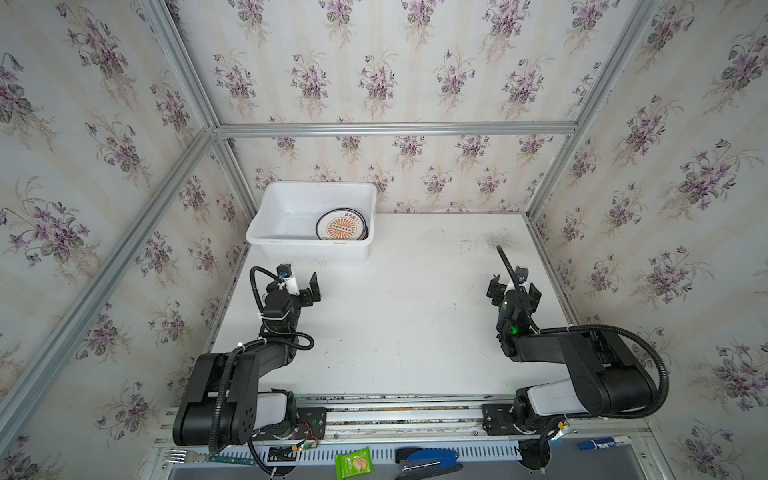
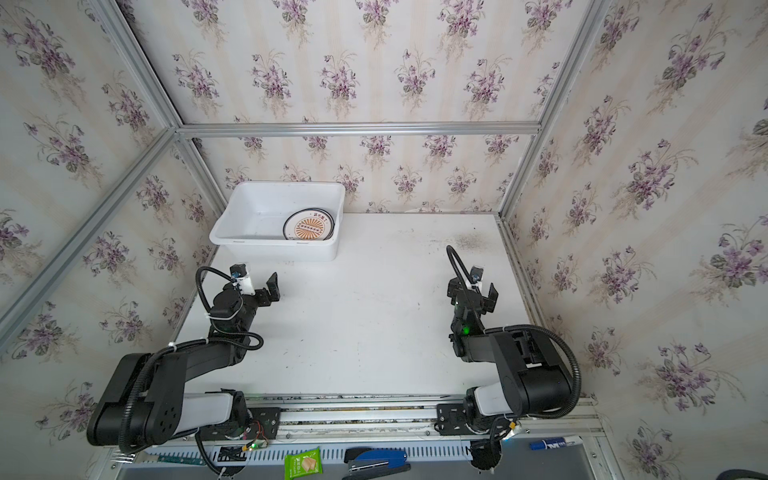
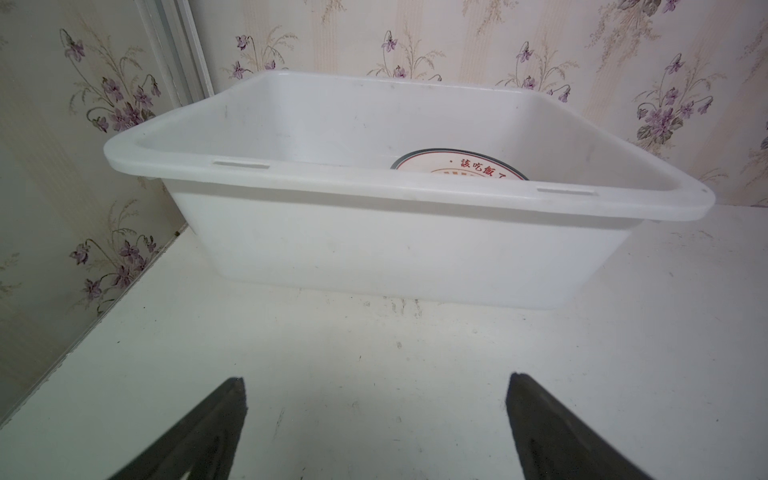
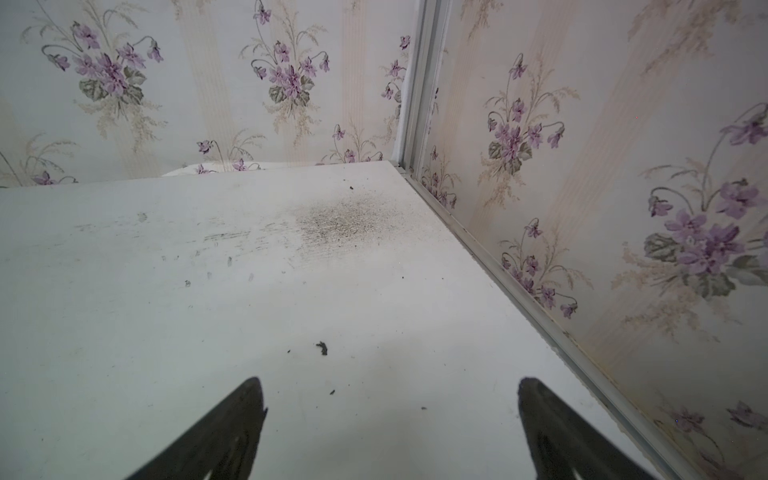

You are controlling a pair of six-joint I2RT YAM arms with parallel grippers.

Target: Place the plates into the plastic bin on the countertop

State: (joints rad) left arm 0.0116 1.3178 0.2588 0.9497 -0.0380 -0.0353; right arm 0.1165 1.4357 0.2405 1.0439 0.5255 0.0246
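Observation:
The white plastic bin stands at the far left of the countertop, against the back wall. A stack of plates lies in its right half, topped by a black-rimmed one with an orange sunburst. In the left wrist view the bin is straight ahead, with the top plate's edge showing over its rim. My left gripper is open and empty, a short way in front of the bin. My right gripper is open and empty over bare countertop near the right wall.
Wallpapered walls with aluminium rails close in three sides. A dark speckled smudge marks the far right of the countertop. On the front ledge lie a fork, a green snack packet, a blue stapler and a marker.

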